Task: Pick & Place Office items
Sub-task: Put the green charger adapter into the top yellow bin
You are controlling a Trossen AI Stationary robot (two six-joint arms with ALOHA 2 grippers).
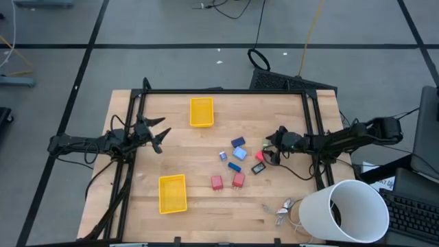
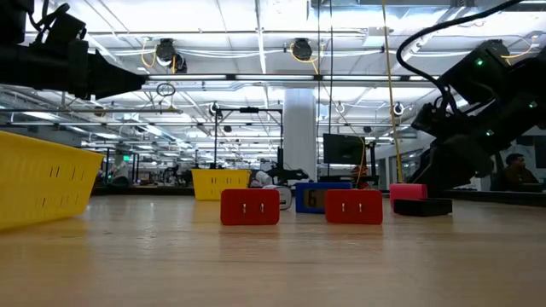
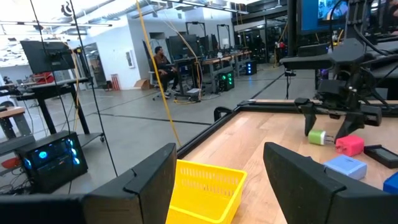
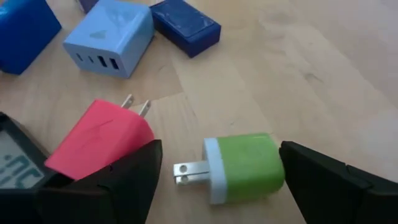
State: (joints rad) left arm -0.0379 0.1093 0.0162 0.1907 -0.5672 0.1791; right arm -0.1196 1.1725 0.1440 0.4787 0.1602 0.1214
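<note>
Right wrist view shows no brand or logo on any of the chargers; the only readable marking is part of a digit display on a black device [image 4: 15, 163] beside the pink plug, its numerals cut off. In the low view a blue-framed block [image 2: 312, 198] between the two red blocks shows what looks like a "6".

The right gripper [image 4: 217, 171] hangs low over the table with its fingers spread wide, and a green-and-white wall charger [image 4: 239, 167] lies on its side between them, prongs pointing toward one finger. Neither finger clearly touches it; nothing is lifted. A pink wall charger [image 4: 99, 140] lies just beside that finger, prongs up and away. Beyond are a light blue multi-port charger [image 4: 112, 34] and a dark blue block [image 4: 185, 26].

From above, the office items cluster right of the table's centre, with two red blocks [image 1: 228, 181] nearest the front edge. One yellow tray [image 1: 201, 112] sits toward the back and another yellow tray [image 1: 172, 193] toward the front left.

The left gripper [image 1: 159, 136] waits over the table's left side, fingers apart and empty.
</note>
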